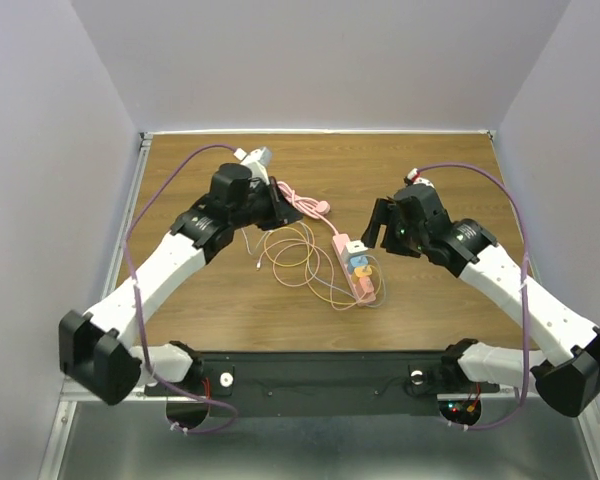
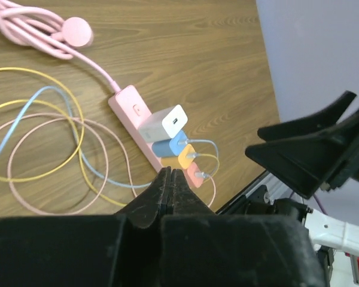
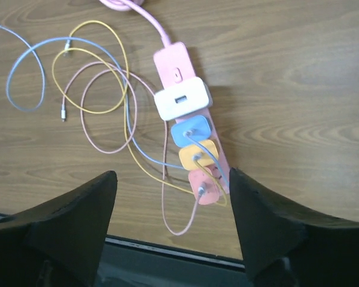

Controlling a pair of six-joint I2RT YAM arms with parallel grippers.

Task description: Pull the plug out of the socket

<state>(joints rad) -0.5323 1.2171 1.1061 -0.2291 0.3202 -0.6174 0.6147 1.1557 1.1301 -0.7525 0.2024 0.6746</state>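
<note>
Black two-finger right gripper hangs spread wide above the long flat pink power strip, which lies mid-bench toward the near edge; the left gripper is pinched together on nothing. I judge this the approach step: next, lower onto one plug, pinch it and pull upward. Four plugs are seated: white cube, blue, orange and pink, plus three thin cables.

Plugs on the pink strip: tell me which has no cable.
The white plug: its port is empty. The blue plug, yellow plug and pink plug each trail a cable.
</note>
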